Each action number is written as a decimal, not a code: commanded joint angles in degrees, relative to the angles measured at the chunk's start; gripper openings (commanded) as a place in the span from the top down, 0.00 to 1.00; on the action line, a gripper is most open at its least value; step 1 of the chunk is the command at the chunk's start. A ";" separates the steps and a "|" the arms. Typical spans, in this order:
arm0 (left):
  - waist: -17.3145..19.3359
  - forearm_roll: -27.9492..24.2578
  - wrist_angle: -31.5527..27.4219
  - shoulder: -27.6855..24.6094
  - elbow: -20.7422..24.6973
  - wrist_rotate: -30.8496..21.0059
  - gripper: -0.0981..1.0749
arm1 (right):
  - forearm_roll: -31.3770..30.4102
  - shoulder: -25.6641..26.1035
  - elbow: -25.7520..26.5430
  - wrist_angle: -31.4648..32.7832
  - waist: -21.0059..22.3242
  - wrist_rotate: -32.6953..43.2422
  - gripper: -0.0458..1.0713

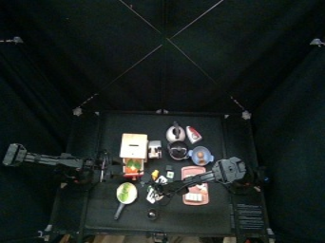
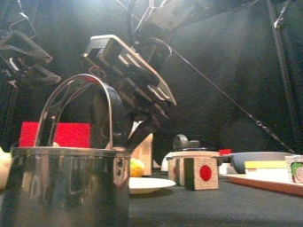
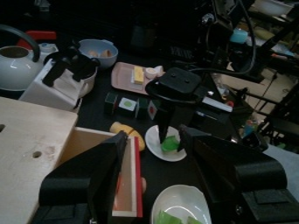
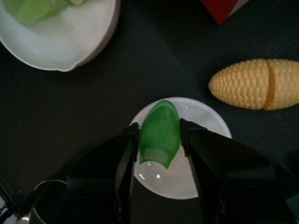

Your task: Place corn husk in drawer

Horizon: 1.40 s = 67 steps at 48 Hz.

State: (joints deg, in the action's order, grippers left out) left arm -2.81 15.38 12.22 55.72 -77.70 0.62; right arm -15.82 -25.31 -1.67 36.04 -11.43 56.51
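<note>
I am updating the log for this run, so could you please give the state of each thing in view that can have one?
Corn husk: lying on a small white plate, held between the right gripper's jaws.
Corn cob: on the table, beside that plate.
Drawer: pulled open.
Left gripper: open, holding nothing.

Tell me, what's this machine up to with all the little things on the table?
The right claw hangs over a small white plate with a green corn husk gripped between its jaws. A yellow corn cob lies beside the plate. The left claw waits open near the wooden drawer box.
</note>
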 commanded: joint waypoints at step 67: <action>0.18 -0.09 0.09 -0.18 0.62 0.00 0.16 | -16.61 6.24 -1.85 -31.03 13.80 0.26 0.15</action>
State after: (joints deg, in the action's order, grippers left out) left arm -2.72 15.38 12.13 55.72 -77.70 0.62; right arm -32.43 -20.48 -5.01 5.27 1.93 56.69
